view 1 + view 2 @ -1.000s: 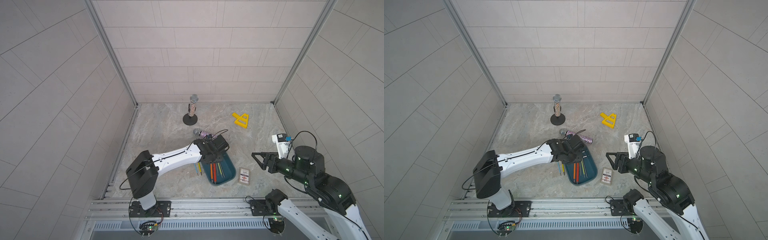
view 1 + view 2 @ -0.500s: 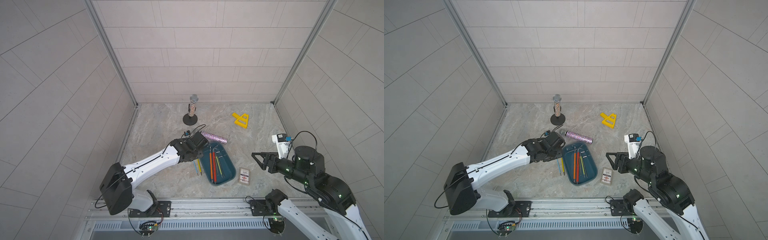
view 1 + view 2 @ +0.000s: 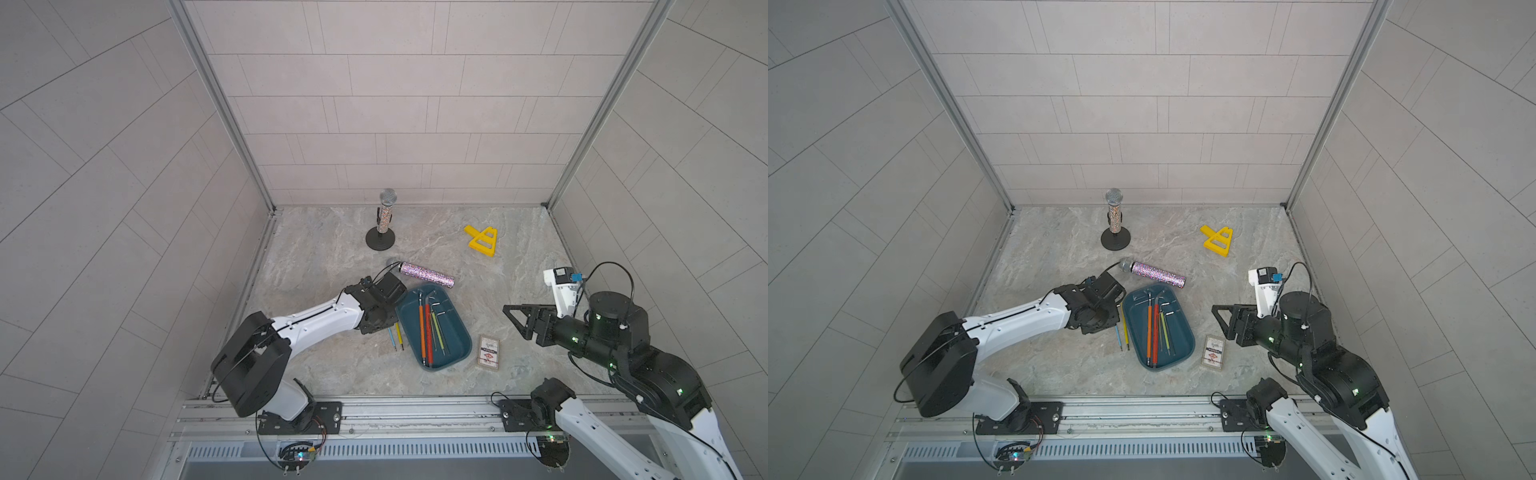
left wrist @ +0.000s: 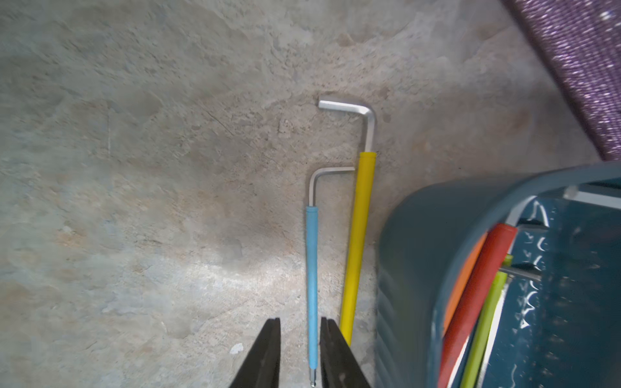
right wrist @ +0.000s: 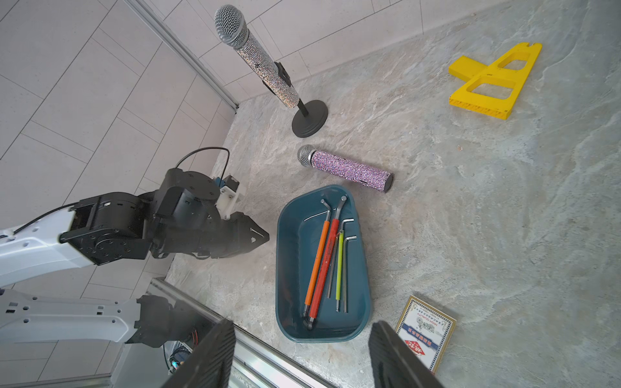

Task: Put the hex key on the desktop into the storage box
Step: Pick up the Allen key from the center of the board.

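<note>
In my left wrist view the storage box (image 4: 420,268) is blurred and cut by the edge, the purple microphone (image 4: 588,67) too. My left pincer (image 4: 299,320) shows only finger ends there; both top views hide them.

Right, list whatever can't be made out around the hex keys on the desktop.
- Blue-sleeved hex key: left wrist view, unclear whether the left gripper jaws touch it.
- Yellow-sleeved hex key: same view, lower end behind a jaw.
- Dark teal plastic storage box: same view, blurred, cropped.
- Printed card box: top views, lettering too small.
</note>
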Robot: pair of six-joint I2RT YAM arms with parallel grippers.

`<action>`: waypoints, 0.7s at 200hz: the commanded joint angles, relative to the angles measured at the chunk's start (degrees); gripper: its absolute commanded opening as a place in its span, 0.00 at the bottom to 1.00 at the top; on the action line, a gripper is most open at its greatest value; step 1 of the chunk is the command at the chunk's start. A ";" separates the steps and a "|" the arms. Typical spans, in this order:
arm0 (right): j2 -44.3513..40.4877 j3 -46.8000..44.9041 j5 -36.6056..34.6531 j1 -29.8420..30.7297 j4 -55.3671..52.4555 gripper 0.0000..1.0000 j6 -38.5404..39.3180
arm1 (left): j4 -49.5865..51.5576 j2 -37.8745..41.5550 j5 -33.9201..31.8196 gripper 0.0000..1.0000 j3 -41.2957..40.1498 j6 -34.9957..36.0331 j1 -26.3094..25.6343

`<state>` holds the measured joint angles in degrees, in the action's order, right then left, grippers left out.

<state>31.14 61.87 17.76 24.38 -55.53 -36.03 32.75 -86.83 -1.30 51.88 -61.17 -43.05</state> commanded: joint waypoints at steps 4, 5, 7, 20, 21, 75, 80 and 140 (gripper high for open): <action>-0.18 -0.52 -0.14 0.28 0.33 0.68 0.46 | -3.02 -2.55 2.81 0.29 -0.48 -0.40 1.01; -0.19 -0.52 -0.16 0.25 0.33 0.68 0.45 | -3.03 -2.60 2.94 0.29 -0.42 -0.38 1.02; -0.13 -0.52 -0.11 0.30 0.33 0.68 0.44 | -3.04 -2.81 3.20 0.29 -0.41 -0.36 1.14; -0.24 -0.61 -0.17 0.31 0.33 0.68 0.46 | -2.96 -4.20 4.55 0.29 0.29 0.03 1.38; -0.22 -0.61 -0.13 0.27 0.33 0.68 0.49 | -2.96 -4.30 4.68 0.29 0.36 0.05 1.38; -0.21 -0.61 -0.18 0.36 0.18 0.68 0.51 | -4.35 -7.60 5.52 0.30 0.53 0.08 1.64; -0.20 -0.66 -0.24 0.27 0.22 0.68 0.52 | -4.56 -7.78 5.67 0.30 0.51 0.08 1.66; -0.20 -0.91 -0.12 0.32 0.24 0.68 0.44 | -3.42 -9.71 5.61 0.30 1.00 0.86 1.74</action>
<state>31.11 61.41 17.74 24.38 -55.55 -36.03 27.68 -95.00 4.80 52.07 -61.01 -41.63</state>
